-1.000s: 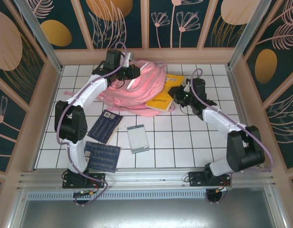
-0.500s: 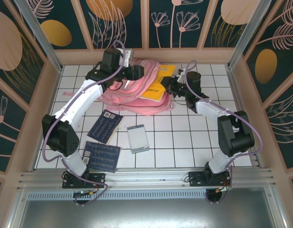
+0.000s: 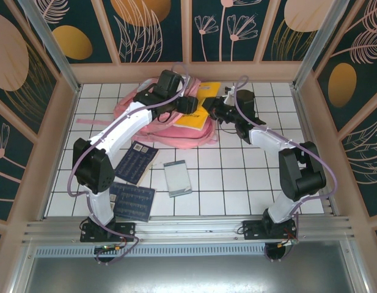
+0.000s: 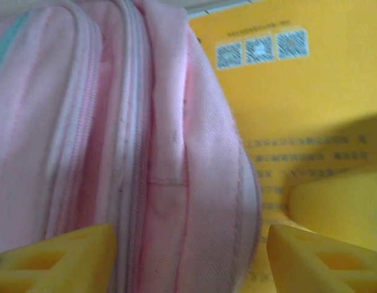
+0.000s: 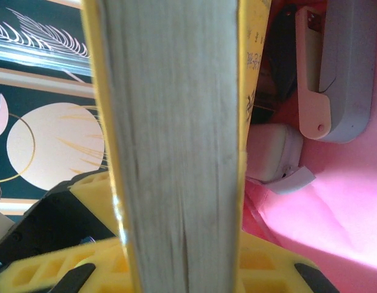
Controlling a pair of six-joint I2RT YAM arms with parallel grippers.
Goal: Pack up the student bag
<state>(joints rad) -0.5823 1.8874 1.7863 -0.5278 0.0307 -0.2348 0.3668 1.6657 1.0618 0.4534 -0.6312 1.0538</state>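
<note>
Where the tiled worktop meets the back wall, the student bag lies slumped on its side, left of centre, its pink bulk spreading beneath both arms. A yellow book rests tilted against the bag's upper right part, one corner pointing toward the back wall.

The left hand sits on top of the bag, right at the book's left edge. In the left wrist view its yellow fingers stand wide apart on either side of a zipped fold of the bag, with the book's printed cover just to the right. They are not squeezing that fold.

The right hand meets the book from the right. Its wrist camera shows the page edge of the book clamped between its fingers, with pink fabric close behind.

Nearer the arm bases, two dark blue books lie flat on the left side of the worktop. A grey notebook lies just to their right.
</note>
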